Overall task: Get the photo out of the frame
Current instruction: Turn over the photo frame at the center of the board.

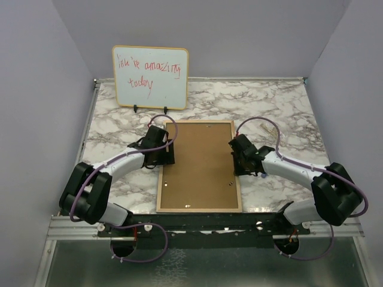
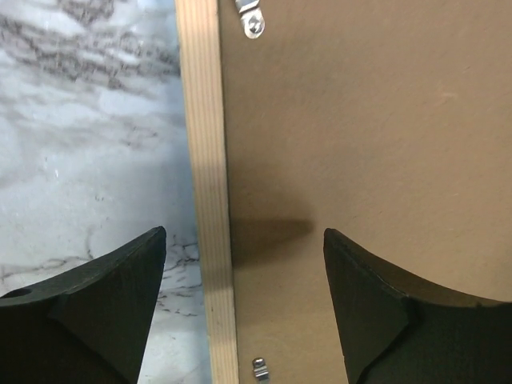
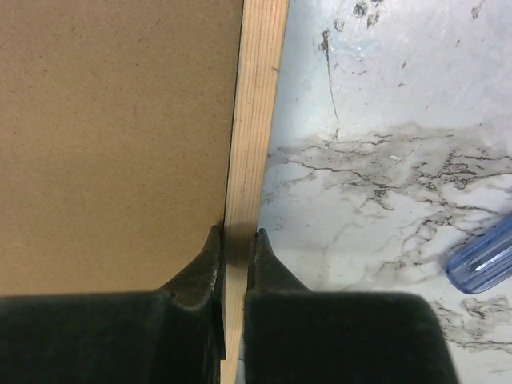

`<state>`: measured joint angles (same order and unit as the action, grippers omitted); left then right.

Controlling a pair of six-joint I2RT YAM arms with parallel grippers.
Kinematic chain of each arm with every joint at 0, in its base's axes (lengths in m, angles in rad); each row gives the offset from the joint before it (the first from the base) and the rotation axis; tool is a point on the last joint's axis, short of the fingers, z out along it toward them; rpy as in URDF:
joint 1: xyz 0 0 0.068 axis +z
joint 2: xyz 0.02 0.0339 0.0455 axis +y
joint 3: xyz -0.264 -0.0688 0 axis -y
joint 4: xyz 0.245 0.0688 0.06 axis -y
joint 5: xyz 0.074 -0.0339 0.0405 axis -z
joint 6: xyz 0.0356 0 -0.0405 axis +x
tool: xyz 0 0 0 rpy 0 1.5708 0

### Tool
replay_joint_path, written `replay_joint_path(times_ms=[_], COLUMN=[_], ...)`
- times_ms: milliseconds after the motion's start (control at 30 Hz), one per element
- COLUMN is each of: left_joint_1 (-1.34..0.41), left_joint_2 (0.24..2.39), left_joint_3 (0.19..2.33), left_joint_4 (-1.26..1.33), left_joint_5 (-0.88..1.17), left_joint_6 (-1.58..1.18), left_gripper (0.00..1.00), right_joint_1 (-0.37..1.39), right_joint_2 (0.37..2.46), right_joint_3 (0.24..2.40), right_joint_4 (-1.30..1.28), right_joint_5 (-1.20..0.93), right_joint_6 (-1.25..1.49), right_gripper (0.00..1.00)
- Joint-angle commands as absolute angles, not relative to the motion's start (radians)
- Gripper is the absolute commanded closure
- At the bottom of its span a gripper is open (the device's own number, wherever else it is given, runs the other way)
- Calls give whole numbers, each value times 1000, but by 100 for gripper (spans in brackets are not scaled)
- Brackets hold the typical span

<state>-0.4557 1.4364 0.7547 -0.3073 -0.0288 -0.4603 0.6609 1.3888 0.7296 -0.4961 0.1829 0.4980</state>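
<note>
Two grippers are at the frame: the right gripper (image 3: 238,236) is clamped on the pale wood rim (image 3: 258,96) of the frame (image 1: 200,167). One finger sits on the board side and one on the outer side, roughly midway along the right long edge. The left gripper (image 2: 244,232) has its jaws wide apart, straddling the opposite left rim with one finger over the marble and the other over the board. It grips nothing, and I can't tell if the tips touch down. The frame lies flat, back up, mid-worktop (image 1: 275,113), long axis near-to-far, with its near short edge close to the worktop's near edge. The brown backing board (image 3: 112,144) sits inside the rim. Two small metal clips (image 2: 252,22) show on it just inside the left rim. The photo is not visible from this side. A blue translucent object (image 3: 484,260) lies on the marble right of the frame and apart from it; I can't identify it. A whiteboard (image 1: 151,76) with red handwriting stands at the far edge, left of centre.
</note>
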Motion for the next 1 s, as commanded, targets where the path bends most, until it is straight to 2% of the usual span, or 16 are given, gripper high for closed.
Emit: replay_joint_path(times_ms=[0,67,133,167,333,400,500,667,767,833,967], left_joint_1=[-460,-460,-460,-459,-455,-450,-448,-448,-448,-448,-448], left_joint_2=[1371,1372,1375,1372,1369,1385,1406,1418,1422,1422,1416], left_joint_3=[688,676,671,668,681,682,666,657,655,654,645], left_joint_4=[-260,-258,-253,-245,-247,-260,-258,-259,-251,-247,-232], left_joint_5=[-77,-75,-76,-76,-105,-103,-94,-116,-106,-97,-79], left_joint_6=[-517,-518,-521,-520,-512,-502,-515,-520,-522,-520,-518], left_gripper=[21,25,35,37,37,40,53,64,73,78,89], right_joint_1=[666,666,666,666,666,667,666,666,667,666,668], right_joint_2=[1429,1456,1477,1486,1514,1517,1514,1522,1530,1545,1464], right_joint_3=[800,818,838,848,893,899,903,936,957,985,1017], right_joint_4=[-493,-494,-497,-498,-529,-542,-565,-607,-630,-680,-713], right_joint_5=[197,211,223,220,234,230,240,243,247,275,272], right_joint_6=[413,395,380,365,341,347,372,355,329,324,332], right_gripper=[100,99,99,99,99,99,98,68,64,48,44])
